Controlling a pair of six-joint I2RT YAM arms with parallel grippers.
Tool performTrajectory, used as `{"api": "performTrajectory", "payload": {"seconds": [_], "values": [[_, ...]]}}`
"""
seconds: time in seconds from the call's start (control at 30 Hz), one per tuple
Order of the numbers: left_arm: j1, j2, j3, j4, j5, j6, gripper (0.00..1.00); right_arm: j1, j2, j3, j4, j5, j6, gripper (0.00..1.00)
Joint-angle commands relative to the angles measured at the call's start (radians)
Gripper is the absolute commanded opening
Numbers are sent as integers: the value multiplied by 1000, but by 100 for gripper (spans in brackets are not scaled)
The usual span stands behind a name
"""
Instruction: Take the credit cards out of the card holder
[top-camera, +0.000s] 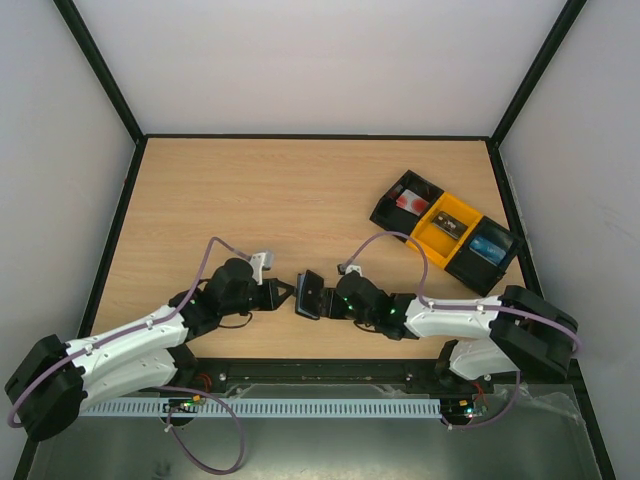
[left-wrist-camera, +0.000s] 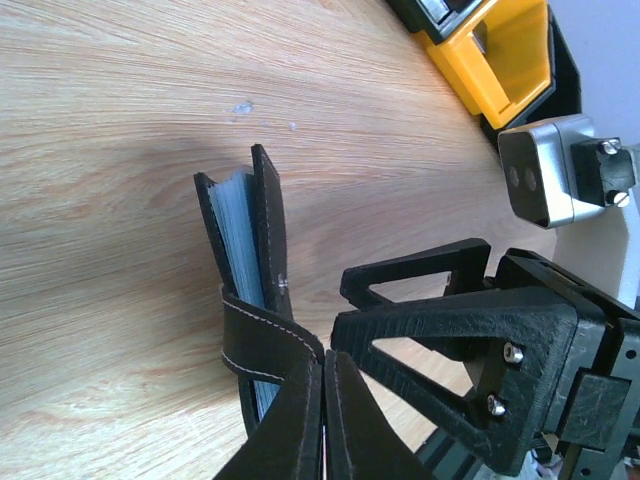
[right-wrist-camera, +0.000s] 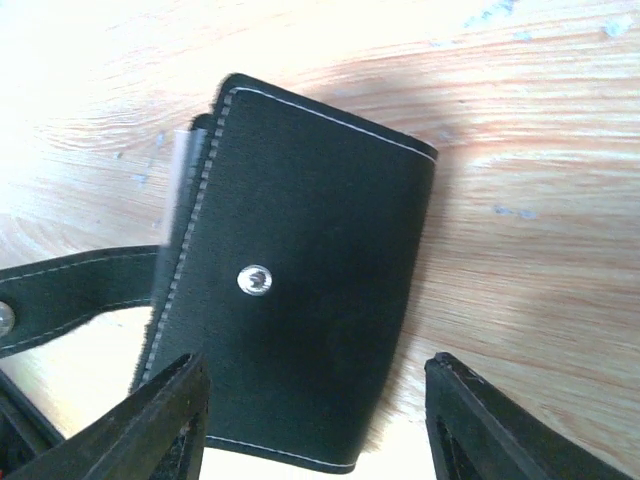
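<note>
Saw left claw (left-wrist-camera: 323, 372) shut on nothing beside the small black stitched-leather card holder (right-wrist-camera: 310, 290), which stood on edge on the wooden tabletop (left-wrist-camera: 120, 120) between both arms; right claw (right-wrist-camera: 318, 390) stood open astride it, gripping nothing. The pale blue credit cards (left-wrist-camera: 238, 240) sat inside, edges exposed, likely for extraction.
</note>
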Motion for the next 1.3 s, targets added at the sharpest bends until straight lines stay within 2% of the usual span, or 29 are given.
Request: {"api": "performTrajectory", "payload": {"seconds": [0.0,0.23,0.53,0.63,0.9,1.27], "values": [[1,-6,6,54,48,-20,3,-2,-37,32,-19,-8,5,60],[1,-4,15,67,61,-26,3,-2,-58,48,-14,-28,4,72],[1,-10,22,79,86,-37,3,-2,-15,64,-26,12,-4,76],[1,-21,16,77,86,-42,3,-1,-8,66,-50,47,-13,74],[1,-33,5,74,77,-45,3,-1,-22,56,-91,89,-27,58],[2,-43,-5,28,40,-28,3,-2,-99,54,-203,212,-45,48]]}}
